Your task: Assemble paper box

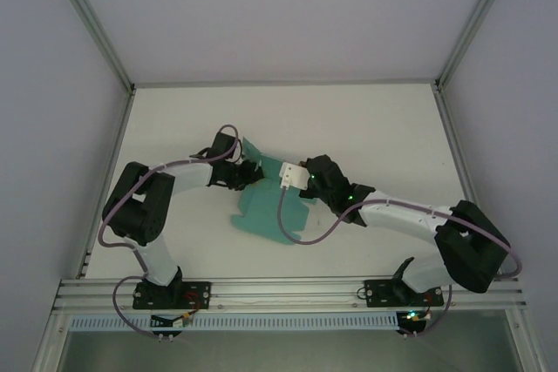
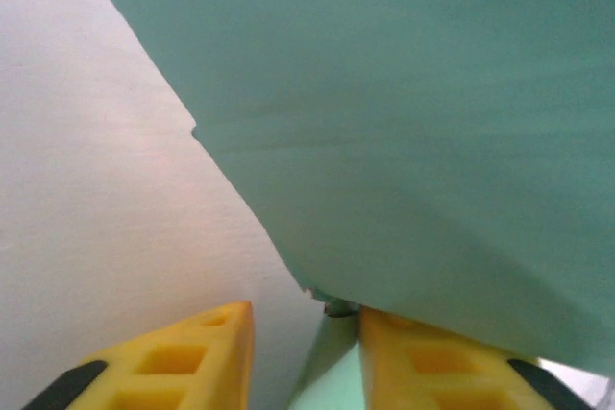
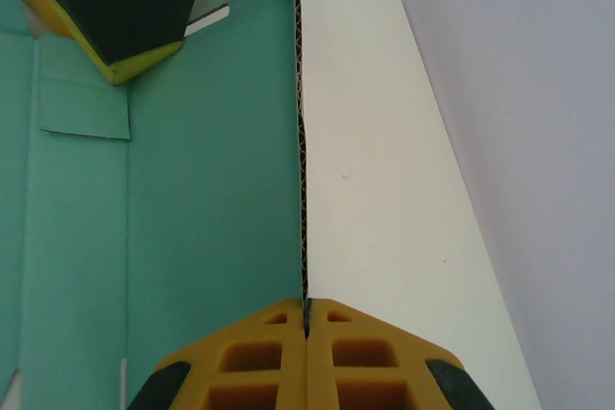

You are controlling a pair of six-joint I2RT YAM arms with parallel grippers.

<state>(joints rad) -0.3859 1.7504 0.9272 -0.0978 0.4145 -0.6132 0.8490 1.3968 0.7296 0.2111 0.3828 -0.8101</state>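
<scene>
Right wrist view: I am pinching one raised wall of the paper box [image 3: 211, 189] edge-on in the right gripper [image 3: 306, 319], clamped shut on it. That wall is running straight ahead toward the left gripper [image 2: 307, 312], which is standing parted beside a card corner, seemingly gripping nothing. The rest of the sheet is lying mid-table [image 1: 366, 128], stretching toward me.

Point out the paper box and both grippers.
paper box [image 1: 261, 213], top external view, flat lower panel.
left gripper [image 2: 306, 333], left wrist view, gap between its yellow tips.
right gripper [image 3: 307, 319], right wrist view, where it pinches the card.
</scene>
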